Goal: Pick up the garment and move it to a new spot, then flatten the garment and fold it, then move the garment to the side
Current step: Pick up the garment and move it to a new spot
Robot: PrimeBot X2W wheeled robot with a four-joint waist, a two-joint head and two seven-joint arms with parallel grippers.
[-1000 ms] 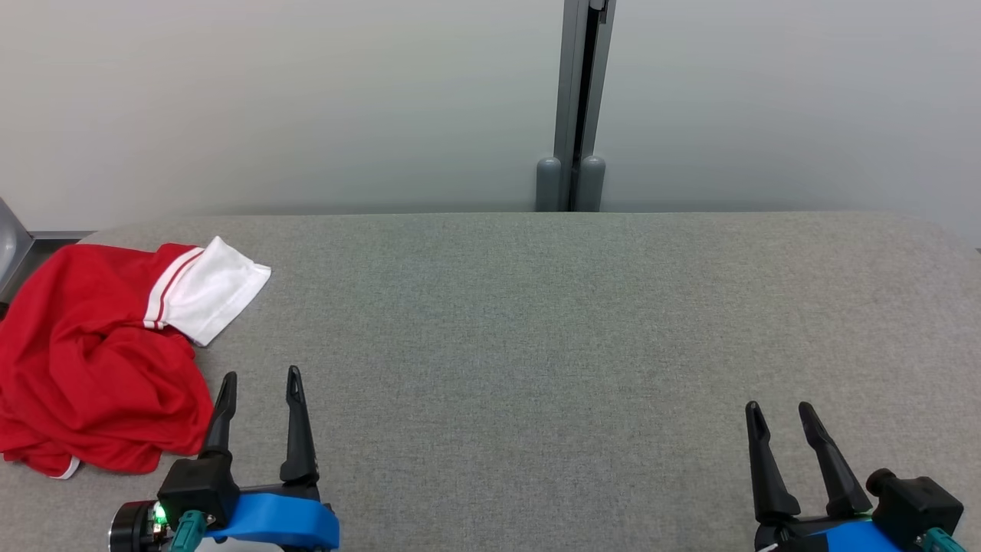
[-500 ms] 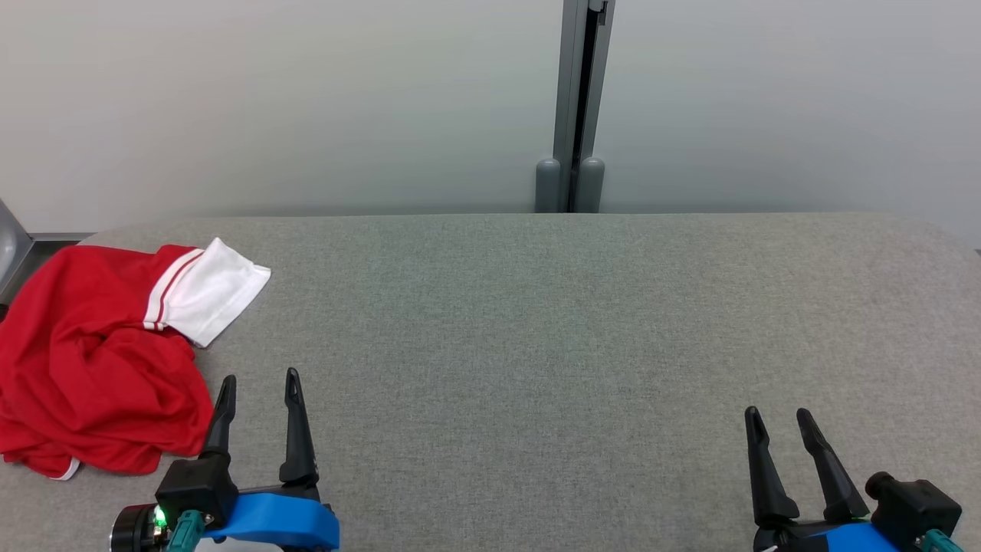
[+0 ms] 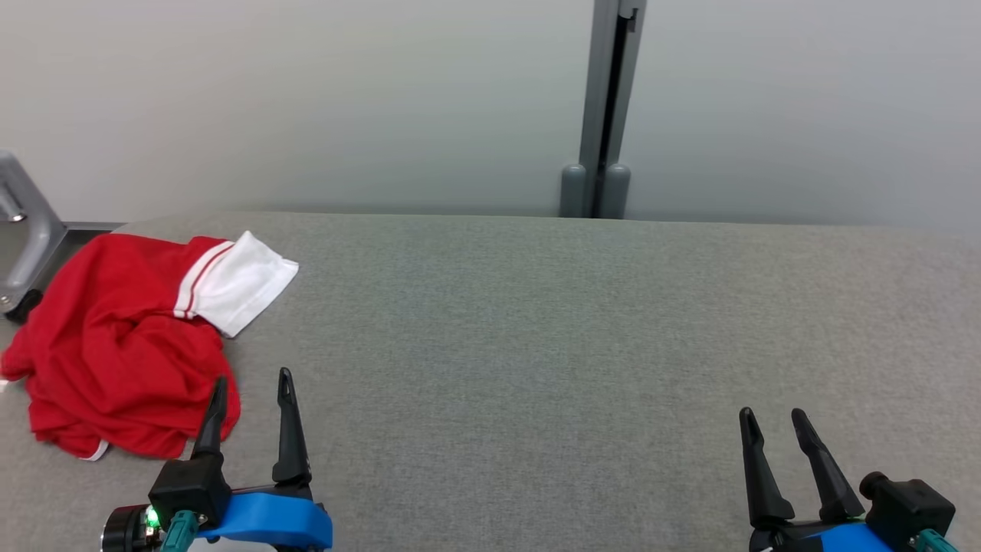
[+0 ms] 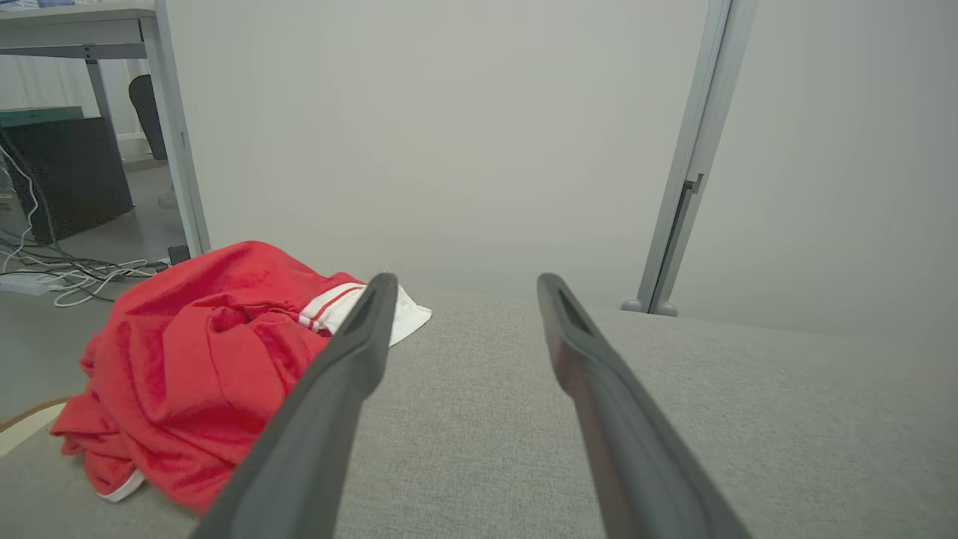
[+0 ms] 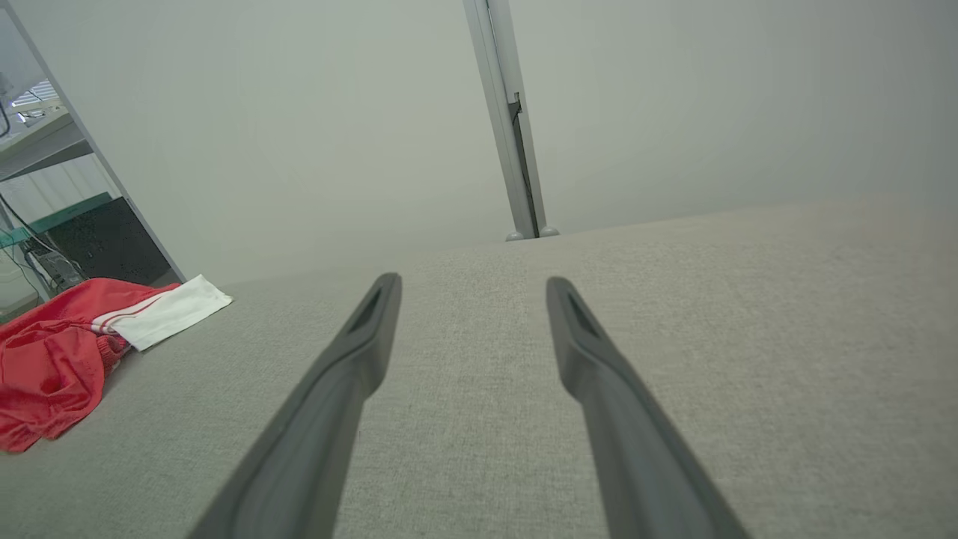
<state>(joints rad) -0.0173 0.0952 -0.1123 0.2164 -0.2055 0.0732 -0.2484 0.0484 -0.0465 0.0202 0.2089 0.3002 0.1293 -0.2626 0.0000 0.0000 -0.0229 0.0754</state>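
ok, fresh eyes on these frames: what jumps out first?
The red garment, crumpled in a heap at the far left of the grey table, with its white part sticking out toward the middle. Next come the two open hands at the near edge: the left hand close beside the garment, the right hand far off at the right.

1. Evenly, softly lit; bright, without glare.
2. Faint shadows only beneath garment (image 3: 123,360) folds.
3. Crisp in head view; near fingers (image 4: 322,419) soft and blurred in wrist views.
4. Mild wide-angle distortion toward wrist-view edges.
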